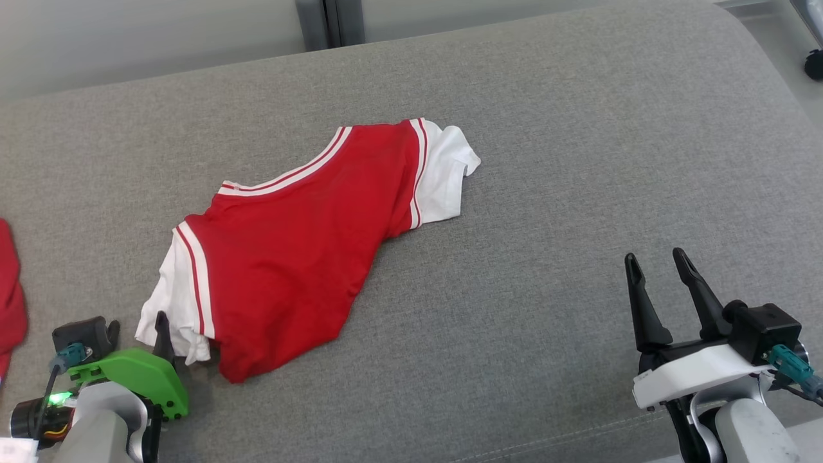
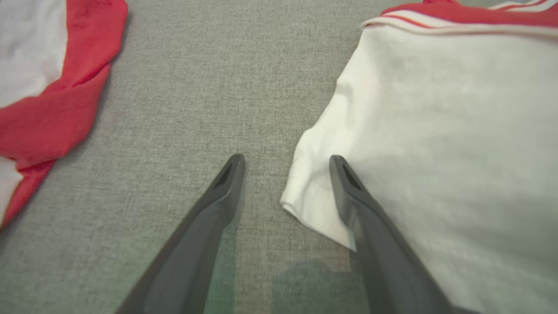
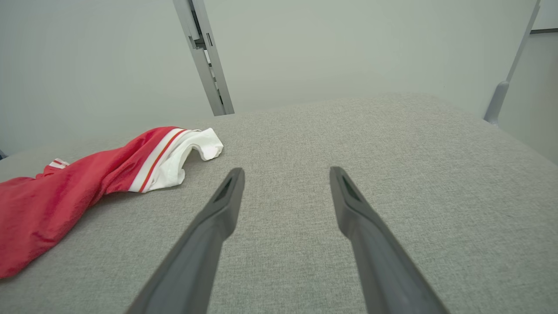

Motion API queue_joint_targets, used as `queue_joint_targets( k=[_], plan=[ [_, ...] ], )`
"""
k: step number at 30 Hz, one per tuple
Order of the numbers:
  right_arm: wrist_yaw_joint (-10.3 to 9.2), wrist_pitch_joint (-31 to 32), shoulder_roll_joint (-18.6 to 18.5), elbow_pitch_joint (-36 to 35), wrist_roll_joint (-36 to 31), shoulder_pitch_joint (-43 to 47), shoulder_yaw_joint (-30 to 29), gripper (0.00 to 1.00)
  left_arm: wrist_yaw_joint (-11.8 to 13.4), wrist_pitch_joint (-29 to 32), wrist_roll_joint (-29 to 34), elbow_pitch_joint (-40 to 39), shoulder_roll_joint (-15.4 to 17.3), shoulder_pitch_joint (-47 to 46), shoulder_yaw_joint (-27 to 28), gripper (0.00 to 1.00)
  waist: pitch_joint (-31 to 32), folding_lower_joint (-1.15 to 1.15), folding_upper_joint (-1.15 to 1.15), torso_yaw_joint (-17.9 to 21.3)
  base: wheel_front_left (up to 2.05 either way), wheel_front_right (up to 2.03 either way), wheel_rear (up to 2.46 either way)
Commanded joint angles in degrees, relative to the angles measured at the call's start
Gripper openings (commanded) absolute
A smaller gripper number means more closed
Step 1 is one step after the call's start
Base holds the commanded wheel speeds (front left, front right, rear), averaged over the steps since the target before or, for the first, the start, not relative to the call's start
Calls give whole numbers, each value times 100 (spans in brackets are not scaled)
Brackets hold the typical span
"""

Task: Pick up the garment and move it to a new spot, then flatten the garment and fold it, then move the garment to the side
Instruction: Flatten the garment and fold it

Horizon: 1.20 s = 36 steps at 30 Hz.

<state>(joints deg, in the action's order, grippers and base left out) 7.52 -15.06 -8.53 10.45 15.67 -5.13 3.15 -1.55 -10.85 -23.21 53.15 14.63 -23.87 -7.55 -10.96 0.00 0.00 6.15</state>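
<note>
The garment (image 1: 296,251) is a red shirt with white, red-striped sleeves, lying spread on a slant across the grey cushion (image 1: 566,161). Its near white sleeve (image 2: 436,131) lies by my left gripper (image 2: 285,159), which is open and low over the fabric: one finger rests over the sleeve's edge, the other over bare cushion. In the head view the left gripper (image 1: 155,329) sits at the sleeve's lower corner. My right gripper (image 1: 656,258) stands open at the lower right, well clear of the garment (image 3: 65,192), with nothing between its fingers (image 3: 226,196).
A second red and white cloth (image 1: 9,296) lies at the cushion's left edge, also seen as red cloth (image 2: 52,96) left of my left fingers. A pale wall with a grey post (image 1: 328,22) stands behind. The cushion's front seam runs near the bottom right.
</note>
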Motion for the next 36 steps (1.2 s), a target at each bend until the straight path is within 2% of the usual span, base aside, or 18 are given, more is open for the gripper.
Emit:
queue_joint_targets(
  k=[1,4,5,6,7,12,15,19,23,27,36],
  plan=[
    [-5,-17,-20,10,28,-66,-8,100,-92,76,-57,159,-72,-54,-31,100,-16,0,0,20,0,0,0],
    [-6,-17,-3,19,17,-63,-35,100,-195,140,-105,404,-174,-81,-78,100,-6,0,0,14,0,0,0],
    [-5,-17,7,21,8,-61,-40,100,-233,133,-123,479,-208,-92,-99,51,2,0,0,10,0,0,0],
    [-5,-17,13,22,0,-61,-41,100,-254,79,-129,513,-218,-108,-105,15,10,0,0,7,0,0,0],
    [-5,-17,11,24,-2,-63,-48,100,-283,43,-140,553,-225,-135,-116,0,22,0,0,0,0,0,0],
    [-5,-17,34,31,-20,-43,-54,100,-331,-152,-136,655,-190,-265,-139,0,96,0,0,-42,0,0,0],
    [-6,-17,49,46,-8,-23,-37,100,-257,-298,-108,576,-126,-398,-109,0,157,0,0,-53,0,0,0],
    [-5,-17,87,56,-15,-11,-36,100,-161,-408,-56,216,-68,-617,-39,0,244,0,0,-32,0,0,0],
    [-6,-17,118,57,-38,29,-54,100,-167,-434,60,-425,-140,-838,-46,0,323,0,0,34,0,0,0],
    [-6,-17,140,56,-55,53,-85,100,-204,-434,179,-1238,-393,-974,-165,0,386,0,0,154,0,0,0],
    [-6,-17,199,85,-65,86,-176,100,-345,-184,551,-2469,-953,-1141,-1136,0,440,0,0,538,0,0,0]
  ],
)
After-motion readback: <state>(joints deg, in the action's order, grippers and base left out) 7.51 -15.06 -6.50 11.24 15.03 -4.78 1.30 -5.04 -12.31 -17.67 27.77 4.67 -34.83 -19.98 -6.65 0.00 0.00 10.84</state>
